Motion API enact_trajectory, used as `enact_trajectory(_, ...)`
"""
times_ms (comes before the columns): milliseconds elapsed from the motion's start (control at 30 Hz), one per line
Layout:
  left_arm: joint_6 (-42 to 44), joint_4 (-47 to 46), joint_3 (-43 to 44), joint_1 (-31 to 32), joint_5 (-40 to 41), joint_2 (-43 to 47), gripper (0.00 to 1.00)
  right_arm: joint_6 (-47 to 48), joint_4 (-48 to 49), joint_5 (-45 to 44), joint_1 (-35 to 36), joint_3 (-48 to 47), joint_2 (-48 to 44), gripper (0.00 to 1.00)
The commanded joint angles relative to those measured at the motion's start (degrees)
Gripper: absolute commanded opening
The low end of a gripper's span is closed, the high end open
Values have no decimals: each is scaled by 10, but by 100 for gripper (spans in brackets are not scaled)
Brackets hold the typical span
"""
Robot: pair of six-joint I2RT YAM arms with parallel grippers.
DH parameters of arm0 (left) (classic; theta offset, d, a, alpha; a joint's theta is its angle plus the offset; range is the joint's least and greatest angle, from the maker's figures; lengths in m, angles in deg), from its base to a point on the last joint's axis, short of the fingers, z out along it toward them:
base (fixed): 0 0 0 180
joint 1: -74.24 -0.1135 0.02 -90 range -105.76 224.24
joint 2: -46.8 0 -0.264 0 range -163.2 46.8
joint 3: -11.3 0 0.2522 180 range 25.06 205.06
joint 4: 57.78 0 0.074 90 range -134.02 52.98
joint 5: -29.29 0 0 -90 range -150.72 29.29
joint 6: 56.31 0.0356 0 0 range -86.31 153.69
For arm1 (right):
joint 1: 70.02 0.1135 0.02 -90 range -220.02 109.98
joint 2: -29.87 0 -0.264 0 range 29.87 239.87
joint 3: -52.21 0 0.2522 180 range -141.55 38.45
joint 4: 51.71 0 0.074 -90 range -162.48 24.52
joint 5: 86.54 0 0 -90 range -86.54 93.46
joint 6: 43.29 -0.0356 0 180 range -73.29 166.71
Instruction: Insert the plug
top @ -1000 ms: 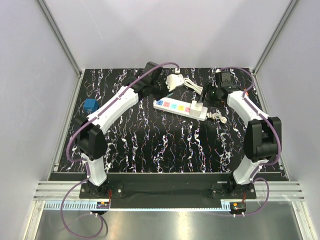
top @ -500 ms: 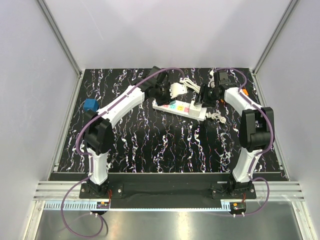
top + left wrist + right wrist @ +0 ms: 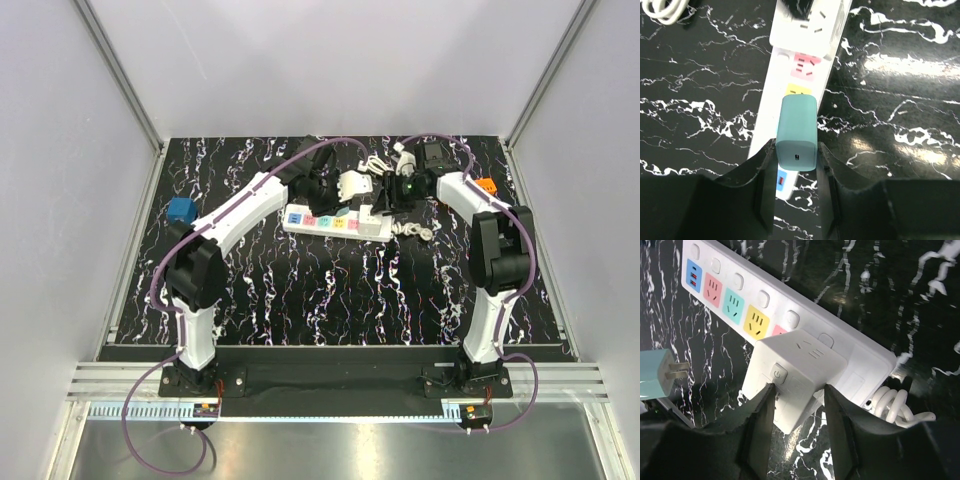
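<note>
Left wrist view: left gripper (image 3: pixel 796 148) pinches the teal charger (image 3: pixel 799 122) over the sockets of the power strip (image 3: pixel 771 107), right gripper (image 3: pixel 796 396) clamps the white adapter (image 3: pixel 801 362) plugged there; misaligned prongs would likely jam and shove the strip.

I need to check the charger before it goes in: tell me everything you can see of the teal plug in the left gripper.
The teal plug is a rounded block, smooth plastic by its look, with a slim oval port in the end facing the wrist camera. Two flat metal prongs stick out bare at the other end, so it is not inserted. The left gripper clamps its sides; it hangs lengthwise over the white power strip, near the yellow socket.
</note>
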Motion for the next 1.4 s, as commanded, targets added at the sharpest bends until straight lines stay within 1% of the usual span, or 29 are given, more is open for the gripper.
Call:
enact_trajectory(0, 15, -4, -3, -6, 1, 46, 0, 50, -21, 26, 26, -12, 23, 49)
enact_trajectory(200, 33, 48, 2, -10, 17, 20, 0, 93, -25, 40, 37, -4, 13, 43)
enact_trajectory(300, 35, 79, 1, -11, 20, 16, 0, 110, -27, 59, 40, -5, 7, 42)
enact_trajectory(433, 37, 108, 5, -9, 25, 7, 0, 121, -34, 57, 47, -3, 3, 42)
enact_trajectory(667, 35, 149, 42, 21, 68, -32, 0, 111, -36, 60, 56, -2, -21, 50)
enact_trajectory(733, 25, 152, 57, 23, 85, -49, 0, 109, -37, 51, 59, 2, -32, 58)
enact_trajectory(800, 13, 154, 73, 27, 95, -58, 0, 102, -36, 28, 59, 5, -42, 59)
enact_trajectory(900, 7, 154, 94, 33, 108, -68, 0, 76, -35, -9, 59, 6, -62, 66)
enact_trajectory(933, 7, 154, 97, 38, 121, -75, 0, 70, -34, -21, 59, 7, -72, 71)
enact_trajectory(1067, 11, 160, 114, 43, 157, -92, 0, 33, -22, -72, 57, 18, -105, 76)
enact_trajectory(1133, 12, 163, 122, 43, 160, -99, 0, 29, -18, -95, 57, 26, -123, 77)
enact_trajectory(1367, 6, 179, 125, 43, 163, -118, 0, 14, -9, -121, 46, 41, -154, 79)
